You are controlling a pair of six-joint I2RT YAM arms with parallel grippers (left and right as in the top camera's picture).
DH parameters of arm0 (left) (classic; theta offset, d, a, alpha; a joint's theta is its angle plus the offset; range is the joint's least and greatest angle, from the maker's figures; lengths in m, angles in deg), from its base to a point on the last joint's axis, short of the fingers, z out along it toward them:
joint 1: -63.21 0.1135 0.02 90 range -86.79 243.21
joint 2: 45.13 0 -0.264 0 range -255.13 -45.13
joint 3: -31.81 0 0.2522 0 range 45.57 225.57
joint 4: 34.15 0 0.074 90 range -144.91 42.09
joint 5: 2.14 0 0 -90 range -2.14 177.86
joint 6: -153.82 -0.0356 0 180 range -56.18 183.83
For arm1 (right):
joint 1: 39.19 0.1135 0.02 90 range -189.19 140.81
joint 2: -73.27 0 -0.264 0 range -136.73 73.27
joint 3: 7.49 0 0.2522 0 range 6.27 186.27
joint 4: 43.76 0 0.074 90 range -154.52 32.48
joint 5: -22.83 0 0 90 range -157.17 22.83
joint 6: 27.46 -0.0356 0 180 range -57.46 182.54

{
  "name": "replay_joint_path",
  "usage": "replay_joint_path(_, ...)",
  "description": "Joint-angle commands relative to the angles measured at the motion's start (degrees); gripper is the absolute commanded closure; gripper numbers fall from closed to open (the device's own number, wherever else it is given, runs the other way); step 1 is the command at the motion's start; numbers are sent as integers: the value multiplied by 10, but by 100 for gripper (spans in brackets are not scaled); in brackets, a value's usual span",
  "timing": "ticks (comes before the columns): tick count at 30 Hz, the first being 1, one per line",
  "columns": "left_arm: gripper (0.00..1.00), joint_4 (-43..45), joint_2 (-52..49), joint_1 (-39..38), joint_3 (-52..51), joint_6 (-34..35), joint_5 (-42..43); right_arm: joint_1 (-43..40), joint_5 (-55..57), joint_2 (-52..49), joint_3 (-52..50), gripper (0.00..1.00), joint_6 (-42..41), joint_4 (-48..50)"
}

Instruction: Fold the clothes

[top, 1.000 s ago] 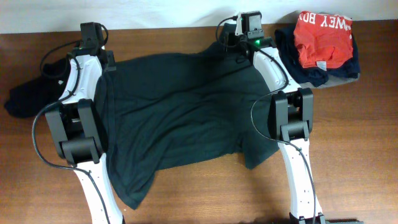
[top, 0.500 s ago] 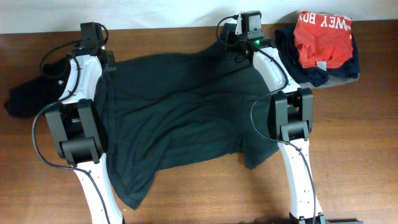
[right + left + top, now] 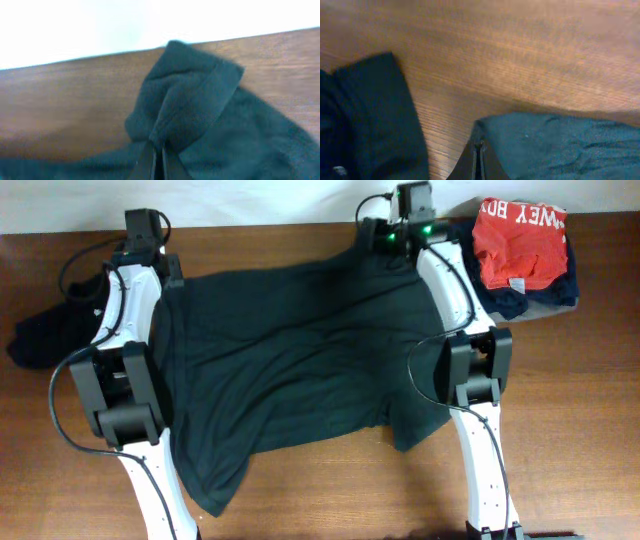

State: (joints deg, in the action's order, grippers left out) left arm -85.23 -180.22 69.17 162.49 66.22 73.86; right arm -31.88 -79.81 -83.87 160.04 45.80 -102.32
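The dark green T-shirt (image 3: 290,370) lies spread and rumpled across the middle of the wooden table (image 3: 580,400), its far edge toward the wall and one sleeve trailing off its near left corner. The left gripper (image 3: 172,280) is at the shirt's far left corner; in the left wrist view its jaws are pressed together on the hem of the cloth (image 3: 560,145). The right gripper (image 3: 385,242) is at the shirt's far right corner, and the right wrist view shows it (image 3: 159,149) clamped on a bunched, raised fold of the fabric (image 3: 190,95). Left of the shirt, apart from it, a black bundle of cloth (image 3: 45,340) sits crumpled. Right of the shirt is a folded pile (image 3: 500,295), topped by an orange garment (image 3: 520,240) with white lettering.
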Motion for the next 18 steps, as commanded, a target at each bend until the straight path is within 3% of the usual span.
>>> replay_joint_path(1, 99, -4, 58, 4, 17, -5, -8, -18, -7, 13, 75, 96, 17, -53)
replay_joint_path(9, 99, -58, 86, 4, 17, -5, -9, -50, -7, 13, 187, 96, 19, -225)
replay_joint_path(18, 99, -122, 87, 14, 17, -5, -26, -84, -9, 16, 233, 96, 45, -364)
